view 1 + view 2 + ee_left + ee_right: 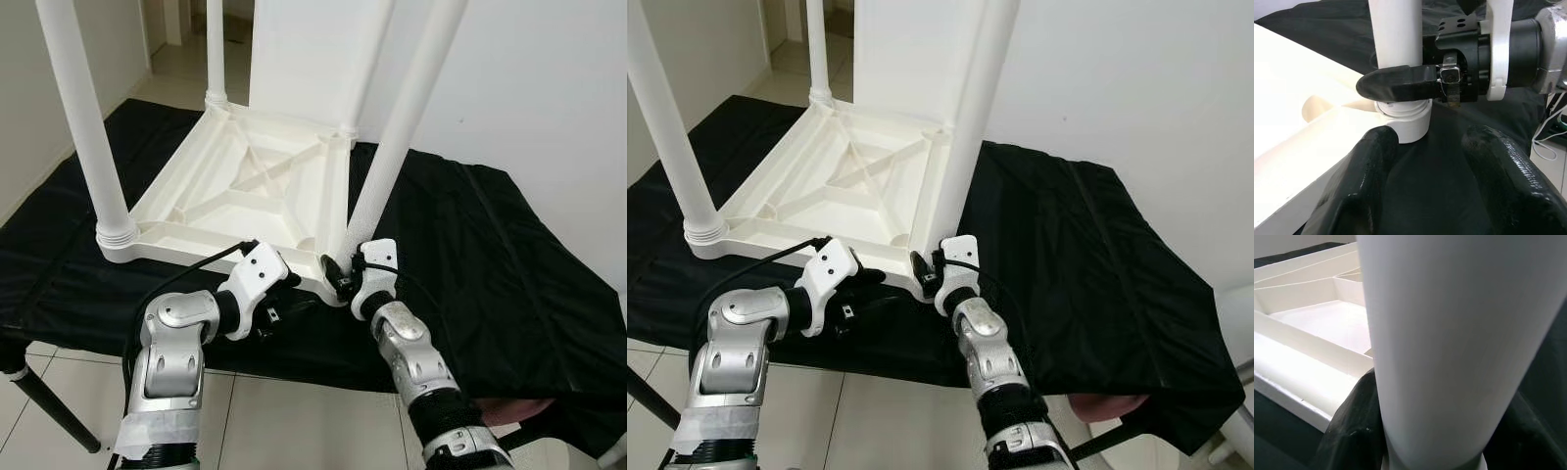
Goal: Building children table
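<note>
While the right pincer (345,276) clenches the base of the nearest leg (392,157), the left pincer (284,294) hovers released just beside it, its fingers (1366,166) spread and pointed at the same corner socket (1405,120). That leg stands directly ahead of both pincers, its long axis running up and tilting slightly to the robot's right; the right arm is the one in contact, so any seating or twisting of the leg probably falls to it. Beyond the pincers lies the upturned children's table top (245,186), white moulded plastic with cross-ribbing on its underside, resting on a surface draped in black cloth (490,255). Three more white legs rise from the other corners: one at the near left (93,127), two at the far side.
</note>
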Controlling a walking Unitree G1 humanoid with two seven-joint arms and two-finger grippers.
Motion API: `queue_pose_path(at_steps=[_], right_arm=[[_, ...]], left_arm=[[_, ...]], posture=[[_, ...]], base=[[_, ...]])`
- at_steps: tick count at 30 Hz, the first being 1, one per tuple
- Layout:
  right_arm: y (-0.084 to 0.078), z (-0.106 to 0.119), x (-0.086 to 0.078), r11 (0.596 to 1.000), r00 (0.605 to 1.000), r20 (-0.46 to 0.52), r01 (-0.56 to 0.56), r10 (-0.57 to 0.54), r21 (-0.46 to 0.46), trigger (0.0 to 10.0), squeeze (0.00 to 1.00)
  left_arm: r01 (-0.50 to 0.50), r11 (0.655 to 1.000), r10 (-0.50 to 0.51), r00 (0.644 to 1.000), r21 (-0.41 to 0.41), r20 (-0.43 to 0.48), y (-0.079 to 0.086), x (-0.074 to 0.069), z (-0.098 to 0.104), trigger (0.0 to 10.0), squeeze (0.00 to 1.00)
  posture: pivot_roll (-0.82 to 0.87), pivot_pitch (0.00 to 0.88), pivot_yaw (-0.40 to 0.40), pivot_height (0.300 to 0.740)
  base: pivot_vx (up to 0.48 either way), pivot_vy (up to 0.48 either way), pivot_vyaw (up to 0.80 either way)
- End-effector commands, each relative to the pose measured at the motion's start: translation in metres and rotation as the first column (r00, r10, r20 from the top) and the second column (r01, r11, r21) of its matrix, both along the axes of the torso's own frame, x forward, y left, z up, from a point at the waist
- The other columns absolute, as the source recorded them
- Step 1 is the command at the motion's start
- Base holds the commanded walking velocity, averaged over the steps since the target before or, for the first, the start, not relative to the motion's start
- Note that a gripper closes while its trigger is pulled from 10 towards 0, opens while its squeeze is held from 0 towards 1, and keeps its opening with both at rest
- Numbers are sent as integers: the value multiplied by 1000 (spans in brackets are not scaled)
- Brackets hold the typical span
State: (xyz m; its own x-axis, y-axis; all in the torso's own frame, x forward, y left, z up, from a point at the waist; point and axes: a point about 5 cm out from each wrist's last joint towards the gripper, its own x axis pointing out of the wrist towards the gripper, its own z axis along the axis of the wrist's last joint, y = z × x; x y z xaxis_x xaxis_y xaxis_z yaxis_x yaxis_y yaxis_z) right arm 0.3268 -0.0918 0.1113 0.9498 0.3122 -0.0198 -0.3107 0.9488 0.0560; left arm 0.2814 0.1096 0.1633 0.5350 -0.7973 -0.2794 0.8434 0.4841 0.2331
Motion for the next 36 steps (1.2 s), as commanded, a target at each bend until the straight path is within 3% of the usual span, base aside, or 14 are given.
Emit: queue_pose_path(at_steps=[1, 6, 14, 15, 19, 20, 25, 28, 29, 30, 31, 36], right_arm=[[-17, -28, -11, 990, 983, -130, 118, -127, -74, 0, 0], [-22, -25, -20, 965, 958, -127, 248, -257, -78, 0, 0], [-28, -20, -29, 948, 944, -101, 307, -315, -89, 0, 0], [-30, -20, -30, 945, 941, -100, 314, -323, -93, 10000, 0], [-33, -21, -30, 941, 937, -106, 324, -334, -95, 10000, 0], [-34, -20, -30, 941, 938, -93, 324, -332, -96, 10000, 1000], [-33, -19, -31, 943, 939, -94, 322, -330, -87, 10000, 1000], [-34, -12, -33, 947, 947, -41, 314, -318, -71, 10000, 1000], [-34, -7, -34, 951, 952, -7, 304, -305, -66, 10000, 882], [-34, -7, -34, 951, 952, -7, 304, -305, -66, 10000, 882], [-34, -1, -36, 956, 957, 26, 291, -290, -39, 10000, 0], [-35, 9, -38, 953, 955, 37, 290, -294, 81, 10000, 0]], left_arm=[[-279, 960, 281, 955, -35, 91, 5, 10, 2, 10000, 0], [-280, 959, 283, 955, -39, 89, 4, 10, 1, 10000, 0], [-278, 960, 280, 956, -40, 89, 4, 10, 0, 10000, 0], [-277, 960, 280, 956, -40, 89, 4, 10, 0, 10000, 0], [-276, 960, 278, 956, -40, 88, 3, 10, 0, 10000, 0], [-275, 961, 277, 957, -40, 87, 3, 10, 0, 10000, 0], [-274, 961, 277, 957, -39, 87, 3, 9, 0, 10000, 0], [-272, 961, 275, 958, -36, 86, 4, 9, -1, 10000, 0], [-272, 962, 274, 958, -35, 86, 4, 9, -1, 10000, 0], [-272, 962, 274, 958, -35, 86, 4, 9, -1, 10000, 0], [-271, 962, 273, 958, -34, 86, 4, 8, -1, 10000, 0], [-269, 963, 271, 959, -32, 84, 4, 8, -1, 10000, 0]], posture=[[82, 0, -166, 740], [76, 0, -171, 740], [74, 0, -174, 740], [74, 0, -174, 740], [74, 0, -175, 740], [75, 0, -175, 740], [75, 0, -175, 740], [78, 0, -174, 740], [78, 0, -173, 740], [78, 0, -173, 740], [78, 0, -173, 740], [77, 0, -174, 740]], base=[[0, 0, 0], [0, 0, 0], [0, 0, 0], [0, 0, 0], [0, 0, 0], [0, 0, 0], [0, 0, 0], [0, 0, 0], [0, 0, 0], [0, 0, 0], [0, 0, 0], [0, 0, 0]])
